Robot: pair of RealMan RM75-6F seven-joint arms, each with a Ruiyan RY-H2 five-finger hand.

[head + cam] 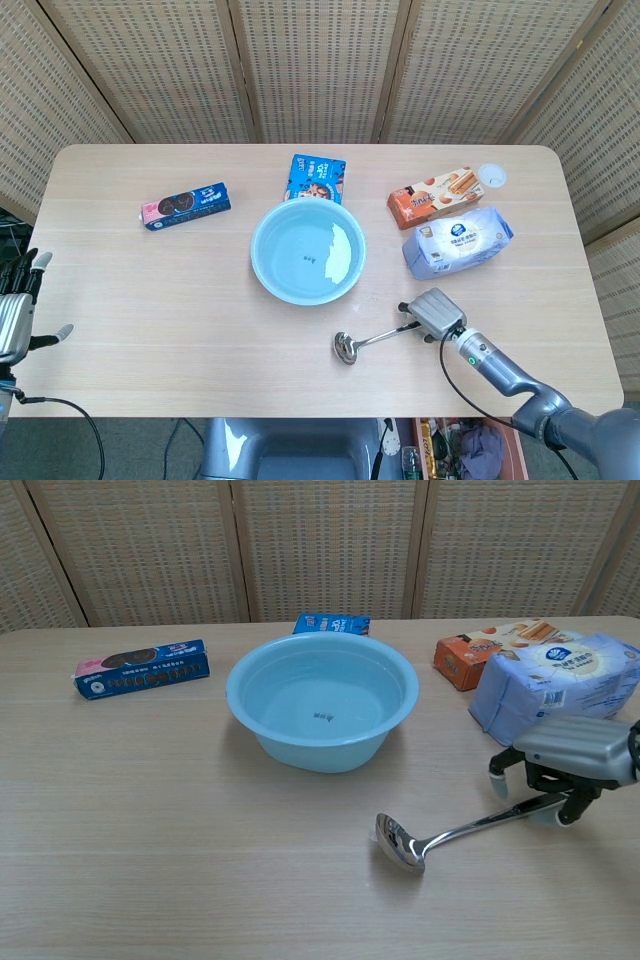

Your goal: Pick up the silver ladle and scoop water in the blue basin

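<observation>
Chest view shows the silver metal ladle (455, 832) lying flat on the pale wooden worktop (150, 810), in front of and to the right of the round light-blue plastic basin (322, 710) holding water. Its long axis runs on a slant: the bowl end points toward the robot and to the left, while the dark-tipped handle rises away to the right, under the right hand (570, 765). That hand sits palm-down over the handle end with fingers curled down on either side; whether they already pinch the handle cannot be told. The left hand (18, 305) hangs at the worktop's left edge, fingers spread, holding nothing.

For a good grasp, the fingers should probably close across the handle, square to its axis, near the dark tip. A firm pinch before lifting seems wise, since a thin handle flat on wood may slip or spin.
</observation>
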